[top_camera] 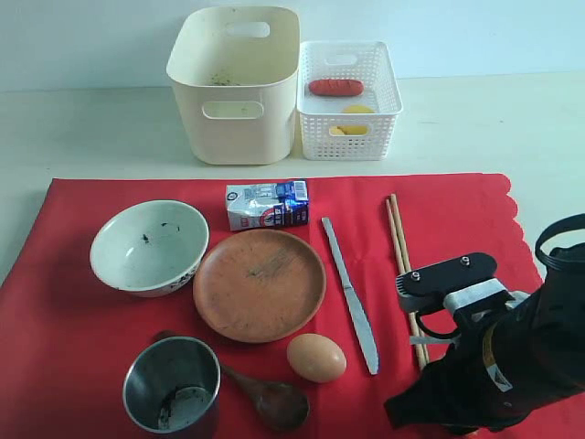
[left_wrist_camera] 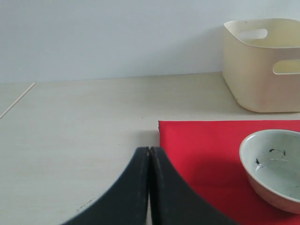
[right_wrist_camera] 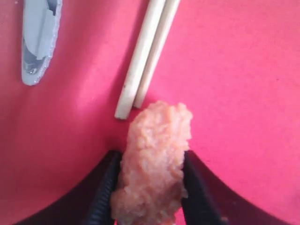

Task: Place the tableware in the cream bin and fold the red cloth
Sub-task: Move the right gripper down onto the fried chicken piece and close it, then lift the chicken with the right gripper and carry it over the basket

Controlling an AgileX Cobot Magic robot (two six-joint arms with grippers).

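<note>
On the red cloth (top_camera: 64, 311) lie a white speckled bowl (top_camera: 149, 245), a brown plate (top_camera: 259, 283), a steel cup (top_camera: 172, 384), a dark spoon (top_camera: 265, 398), a knife (top_camera: 350, 294) and chopsticks (top_camera: 400, 242). Behind the cloth stands the cream bin (top_camera: 233, 137). My right gripper (right_wrist_camera: 151, 154) is down at the chopsticks' near end (right_wrist_camera: 147, 51), its fingers pressed on both sides of a pinkish lumpy food piece (right_wrist_camera: 159, 136) that rests on the cloth. The left gripper (left_wrist_camera: 149, 149) is shut with nothing in it, held well above the table, off to the left of the cloth.
A small milk carton (top_camera: 267, 204) sits behind the plate and an egg (top_camera: 316, 357) in front of it. A white perforated basket (top_camera: 347, 142) beside the cream bin holds a sausage (top_camera: 335, 87) and a lemon (top_camera: 356, 114). The right arm (top_camera: 494, 366) covers the cloth's near right corner.
</note>
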